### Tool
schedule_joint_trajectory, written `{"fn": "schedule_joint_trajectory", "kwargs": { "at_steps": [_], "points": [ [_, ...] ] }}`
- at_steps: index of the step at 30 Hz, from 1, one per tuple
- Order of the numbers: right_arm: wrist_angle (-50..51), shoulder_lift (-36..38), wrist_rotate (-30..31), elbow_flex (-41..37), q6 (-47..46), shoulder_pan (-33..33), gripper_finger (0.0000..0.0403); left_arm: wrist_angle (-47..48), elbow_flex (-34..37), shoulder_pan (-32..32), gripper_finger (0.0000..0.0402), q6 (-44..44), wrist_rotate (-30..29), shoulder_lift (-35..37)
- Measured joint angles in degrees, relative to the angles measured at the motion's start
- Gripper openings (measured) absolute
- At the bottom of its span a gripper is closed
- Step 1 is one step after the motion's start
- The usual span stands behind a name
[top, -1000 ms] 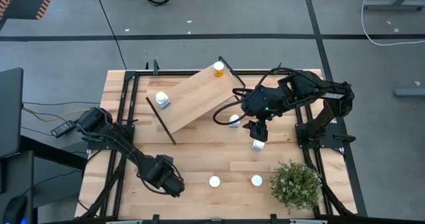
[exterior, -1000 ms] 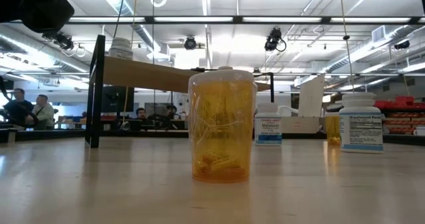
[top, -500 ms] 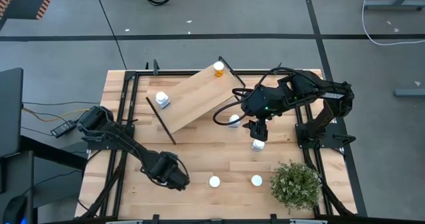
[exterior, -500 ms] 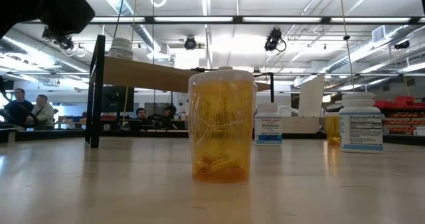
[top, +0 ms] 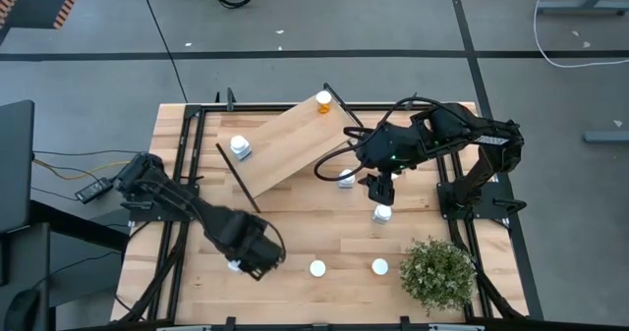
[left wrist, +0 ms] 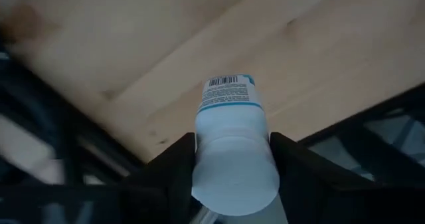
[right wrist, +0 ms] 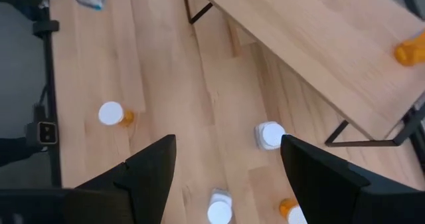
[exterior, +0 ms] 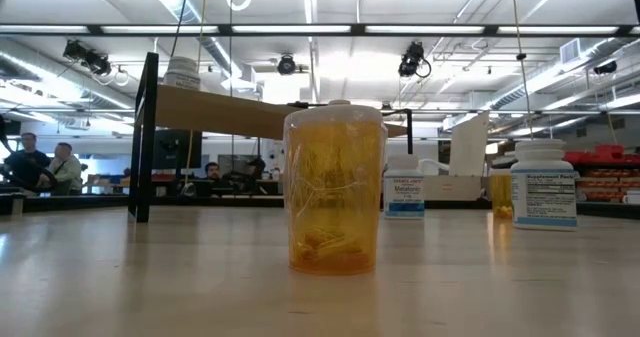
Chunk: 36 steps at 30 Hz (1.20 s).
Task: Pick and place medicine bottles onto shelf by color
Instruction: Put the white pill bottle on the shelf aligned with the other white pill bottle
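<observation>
My left gripper (top: 248, 260) is at the table's near left, shut on a white medicine bottle (left wrist: 232, 137) with a blue-edged label. My right gripper (top: 378, 186) hangs open and empty above the table's right middle, over two white-capped bottles (top: 346, 179) (top: 381, 213) that stand on the table. The slanted light-wood shelf (top: 290, 144) carries an orange bottle (top: 323, 101) at its far end and a white bottle (top: 239, 148) at its left end. Two more bottles (top: 317, 268) (top: 379, 266) stand near the front edge. My left gripper pinches the white bottle between its two fingers (left wrist: 171, 167), one on each side of its cap end (left wrist: 234, 174). The labelled body (left wrist: 229, 94) sticks out past the fingertips, roughly along the fingers. The bottle is lifted clear of the table.
A green potted plant (top: 435, 274) stands at the near right corner. The shelf's black frame leg (top: 239, 179) reaches down to the table's middle left. In the low view an orange bottle (exterior: 334, 187) stands close to the camera, with other bottles (exterior: 543, 184) behind it.
My left gripper has risen from the table's near left and turned, leaving the low view; the white bottle now shows at its tip, lifted clear. My right gripper has stayed nearly still, open.
</observation>
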<state>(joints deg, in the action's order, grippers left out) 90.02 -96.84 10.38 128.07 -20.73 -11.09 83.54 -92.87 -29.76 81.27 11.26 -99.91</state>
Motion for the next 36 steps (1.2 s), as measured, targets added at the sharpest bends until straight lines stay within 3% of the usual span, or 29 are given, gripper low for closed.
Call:
{"fn": "schedule_joint_trajectory", "kwargs": {
  "at_steps": [3,10,23,36],
  "points": [
    [-0.01,0.00,0.97,0.00,0.00,0.37,0.0276,6.61,-6.02,2.74,0.0196,-4.60,-0.89,0.06],
    [0.00,0.00,1.19,0.00,-0.79,1.63,0.0276,6.42,-12.64,11.54,0.0181,-15.40,-5.23,1.30],
    [0.00,0.00,3.07,0.00,-4.08,1.70,0.0276,6.50,-13.28,26.68,0.0184,-35.58,-7.21,1.24],
    [0.00,0.00,4.71,0.00,-9.45,1.70,0.0276,6.50,-13.28,35.32,0.0184,-50.48,-8.30,1.21]
  ]
}}
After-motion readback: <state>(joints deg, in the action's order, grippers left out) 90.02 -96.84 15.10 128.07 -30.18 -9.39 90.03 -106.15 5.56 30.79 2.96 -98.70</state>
